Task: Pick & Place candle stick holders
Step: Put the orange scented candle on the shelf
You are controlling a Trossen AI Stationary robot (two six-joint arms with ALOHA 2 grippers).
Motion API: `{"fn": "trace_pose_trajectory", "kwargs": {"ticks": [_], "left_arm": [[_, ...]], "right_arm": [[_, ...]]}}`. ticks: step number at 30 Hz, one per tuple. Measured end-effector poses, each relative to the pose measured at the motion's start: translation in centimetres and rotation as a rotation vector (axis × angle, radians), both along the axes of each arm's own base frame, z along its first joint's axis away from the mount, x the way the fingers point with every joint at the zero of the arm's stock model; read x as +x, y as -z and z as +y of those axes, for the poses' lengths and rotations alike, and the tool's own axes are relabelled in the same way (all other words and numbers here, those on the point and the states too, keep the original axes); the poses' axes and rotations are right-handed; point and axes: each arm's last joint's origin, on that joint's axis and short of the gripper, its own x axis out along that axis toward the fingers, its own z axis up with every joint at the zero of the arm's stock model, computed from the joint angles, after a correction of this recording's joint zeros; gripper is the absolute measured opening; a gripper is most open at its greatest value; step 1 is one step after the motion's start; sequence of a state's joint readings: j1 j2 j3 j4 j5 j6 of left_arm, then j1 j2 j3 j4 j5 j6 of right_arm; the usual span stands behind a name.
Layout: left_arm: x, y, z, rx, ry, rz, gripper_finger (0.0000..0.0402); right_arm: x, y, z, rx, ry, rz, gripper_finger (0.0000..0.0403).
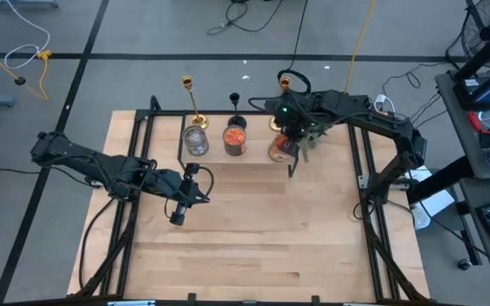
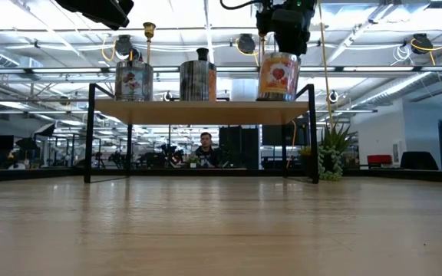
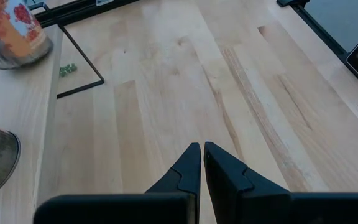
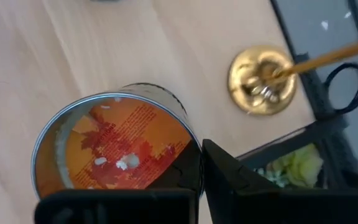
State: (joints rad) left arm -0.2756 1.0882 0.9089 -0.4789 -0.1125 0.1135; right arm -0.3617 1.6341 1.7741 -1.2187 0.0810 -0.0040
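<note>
Three candle stick holders stand on their round bases along the far edge of a raised wooden shelf [image 1: 228, 170]: a gold one [image 1: 192, 100] at the left, a shorter black one [image 1: 236, 109] in the middle, and a gold one [image 1: 284, 85] at the right, whose base also shows in the right wrist view [image 4: 261, 81]. My right gripper [image 1: 289, 140] is above the shelf's right end, shut on an open candle tin [image 4: 114, 149], just in front of the right gold holder. My left gripper [image 1: 179, 212] is shut and empty over the table in front of the shelf, as the left wrist view [image 3: 201, 149] shows. My right gripper holds the candle tin by its rim [image 4: 194, 152], on the side toward the right gold holder. One finger [image 4: 235, 180] is outside the wall, and the other seems to be inside. The fingers point down from above. The tin [image 2: 278, 77] is slightly tilted, its base about level with the shelf top.
Two more candle tins [image 1: 195, 140] [image 1: 235, 140] stand on the shelf in front of the left and middle holders. A small green plant [image 2: 330, 157] stands at the shelf's right end, behind its black frame post. The table in front of the shelf is bare wood.
</note>
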Motion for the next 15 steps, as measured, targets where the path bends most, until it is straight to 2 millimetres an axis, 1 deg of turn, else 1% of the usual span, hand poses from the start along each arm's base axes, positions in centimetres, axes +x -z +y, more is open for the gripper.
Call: {"fn": "trace_pose_trajectory", "kwargs": {"ticks": [4, 7, 15], "left_arm": [[0.0, 0.0, 0.0, -0.001, 0.0, 0.0, 0.0026], [0.0, 0.0, -0.01, -0.018, -0.01, 0.003, 0.0026], [-0.03, 0.04, 0.0, -0.025, -0.016, 0.009, 0.0026]], "right_arm": [[0.21, -0.12, -0.22, -0.061, -0.004, -0.006, 0.0004], [0.2, -0.11, -0.21, -0.063, -0.016, -0.002, 0.0009], [0.26, -0.12, -0.43, -0.078, -0.013, -0.009, 0.0059]]}}
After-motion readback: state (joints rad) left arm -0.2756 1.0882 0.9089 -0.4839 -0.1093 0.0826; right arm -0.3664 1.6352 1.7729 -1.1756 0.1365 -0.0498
